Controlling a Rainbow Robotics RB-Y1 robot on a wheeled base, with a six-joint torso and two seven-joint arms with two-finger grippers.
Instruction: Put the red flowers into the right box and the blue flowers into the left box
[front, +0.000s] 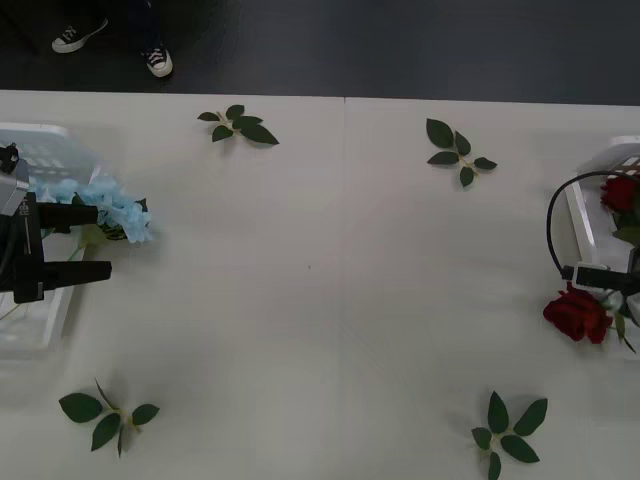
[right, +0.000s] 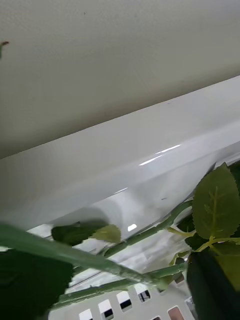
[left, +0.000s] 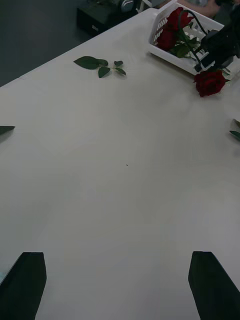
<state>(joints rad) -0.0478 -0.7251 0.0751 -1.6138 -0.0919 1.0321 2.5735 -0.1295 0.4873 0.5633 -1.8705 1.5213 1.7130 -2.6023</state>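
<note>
Front view: two red flowers (front: 578, 315), one blue cluster (front: 108, 208), four leaf sprigs (front: 238, 125); left hand (front: 108, 241) wide open, empty

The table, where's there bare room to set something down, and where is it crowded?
The widest bare patch is mid-table, bordered by four leaf sprigs near its corners. It is crowded at the left box with the blue flowers and left gripper, and at the right box with the red flowers.

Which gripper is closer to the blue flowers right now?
Left. The left gripper is open right beside the blue flowers at the left box; the right gripper is across the table at the right box.
</note>
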